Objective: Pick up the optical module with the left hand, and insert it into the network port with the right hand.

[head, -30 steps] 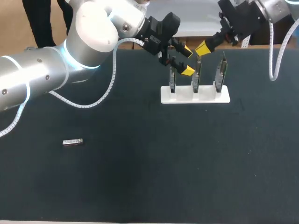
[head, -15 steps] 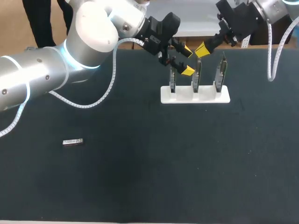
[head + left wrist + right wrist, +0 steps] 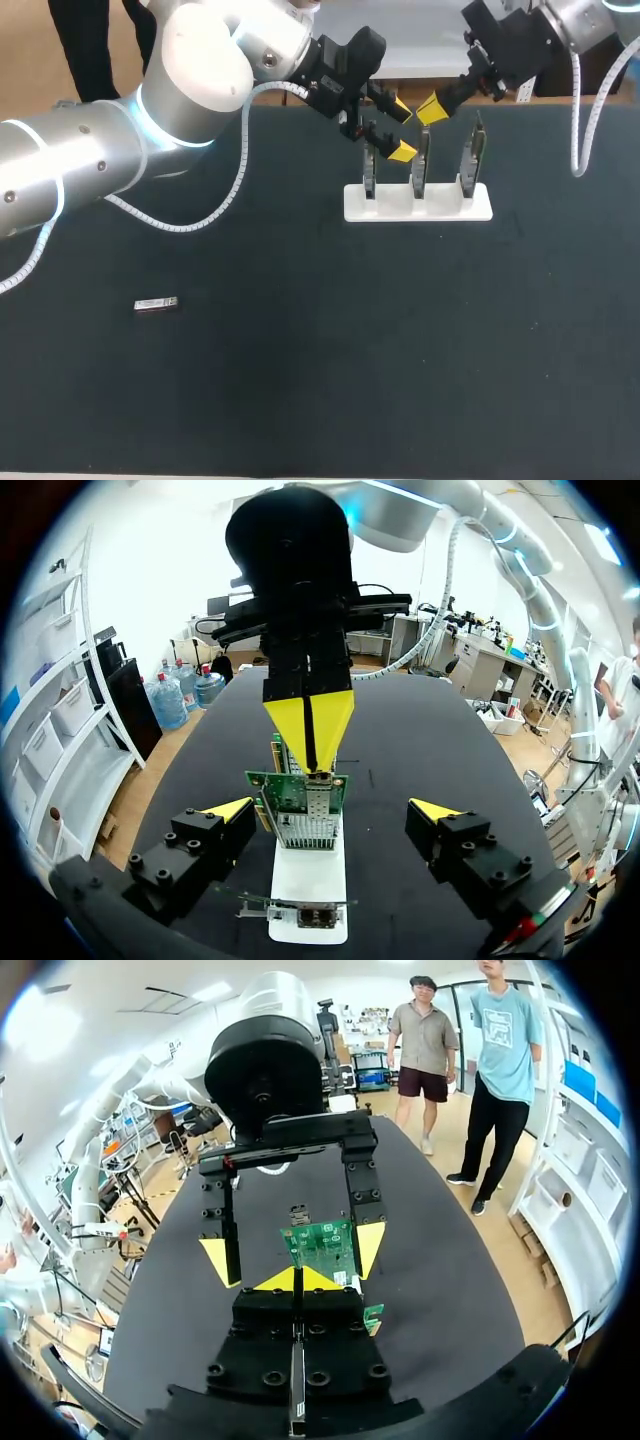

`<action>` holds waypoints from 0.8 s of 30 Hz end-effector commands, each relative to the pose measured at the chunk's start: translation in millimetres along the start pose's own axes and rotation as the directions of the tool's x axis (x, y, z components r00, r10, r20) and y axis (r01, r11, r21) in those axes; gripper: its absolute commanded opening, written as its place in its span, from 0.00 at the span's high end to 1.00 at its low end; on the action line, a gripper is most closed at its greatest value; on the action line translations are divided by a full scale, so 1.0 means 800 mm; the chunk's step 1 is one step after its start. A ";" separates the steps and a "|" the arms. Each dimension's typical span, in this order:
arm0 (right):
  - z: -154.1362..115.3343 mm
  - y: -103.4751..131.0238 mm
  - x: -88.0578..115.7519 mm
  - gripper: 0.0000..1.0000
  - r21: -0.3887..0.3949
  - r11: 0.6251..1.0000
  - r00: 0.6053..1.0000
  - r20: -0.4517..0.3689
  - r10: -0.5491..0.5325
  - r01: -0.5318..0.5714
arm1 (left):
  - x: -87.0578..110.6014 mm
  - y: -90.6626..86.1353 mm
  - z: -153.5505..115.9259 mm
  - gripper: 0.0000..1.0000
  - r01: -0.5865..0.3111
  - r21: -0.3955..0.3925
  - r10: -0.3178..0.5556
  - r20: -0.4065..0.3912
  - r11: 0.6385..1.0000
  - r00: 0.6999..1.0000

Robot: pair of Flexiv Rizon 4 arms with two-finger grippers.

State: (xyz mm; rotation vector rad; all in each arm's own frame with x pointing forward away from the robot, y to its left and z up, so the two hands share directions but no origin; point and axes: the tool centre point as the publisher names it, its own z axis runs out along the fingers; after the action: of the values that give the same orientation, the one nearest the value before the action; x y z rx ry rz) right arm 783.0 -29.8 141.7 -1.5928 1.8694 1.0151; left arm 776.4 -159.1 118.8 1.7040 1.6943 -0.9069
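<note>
Far out on the left of the dark tabletop (image 3: 300, 380), the small silver rectangular optical module (image 3: 156, 304) lies flat by itself, well apart from both arms and from everything else.

Toward the back edge stands a white rectangular holder (image 3: 418, 205) carrying three upright green circuit cards in a row, the middle card (image 3: 421, 165) between its two neighbours. The left arm comes in from the left, and the left end effector (image 3: 400, 131) hovers over the holder's left part with its two yellow-tipped fingers spread wide and nothing gripped. In the left wrist view, the left end effector (image 3: 331, 809) has the middle card (image 3: 297, 792) ahead of it, standing in the gap between the fingers and touching neither. That card bears a ribbed silver metal housing (image 3: 305, 830), probably the network port.

From the right, the right end effector (image 3: 432, 108) points down at the top of the middle card, its yellow tips pressed together into one wedge, with nothing seen between them. The left wrist view shows this wedge (image 3: 308, 725) just above the card's upper edge; whether it touches the card is unclear. In the right wrist view, the right end effector (image 3: 300, 1278) sits just in front of the card (image 3: 325, 1245).
</note>
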 end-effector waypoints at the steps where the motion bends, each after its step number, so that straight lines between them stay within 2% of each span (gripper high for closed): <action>1: 0.003 -0.007 0.002 1.00 0.003 1.000 1.000 0.008 -0.013 0.012 | 0.000 -0.003 -0.001 0.00 0.003 -0.006 -0.003 -0.003 1.000 1.000; 5: -0.008 -0.005 -0.008 1.00 0.014 1.000 0.999 0.034 -0.028 0.027 | 0.000 -0.003 -0.001 0.00 0.003 -0.006 -0.003 -0.003 1.000 1.000; 11: -0.037 -0.005 -0.014 1.00 0.051 0.997 0.991 0.116 -0.064 0.058 | 0.000 -0.003 -0.001 0.00 0.003 -0.006 -0.003 -0.003 1.000 1.000; 19: -0.077 -0.001 0.014 1.00 0.068 0.992 0.987 0.109 -0.116 0.109 | 0.000 -0.003 -0.001 0.00 0.003 -0.006 -0.003 -0.003 1.000 1.000; 24: -0.094 0.001 0.035 1.00 0.041 0.991 0.987 0.096 -0.130 0.126 | 0.000 -0.003 -0.001 0.00 0.003 -0.006 -0.003 -0.003 1.000 1.000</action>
State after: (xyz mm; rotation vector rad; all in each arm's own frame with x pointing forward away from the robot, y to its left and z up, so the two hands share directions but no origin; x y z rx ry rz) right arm 788.2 -96.9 166.5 -1.5974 1.6960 0.9813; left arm 776.4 -159.1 118.7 1.7040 1.6943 -0.9070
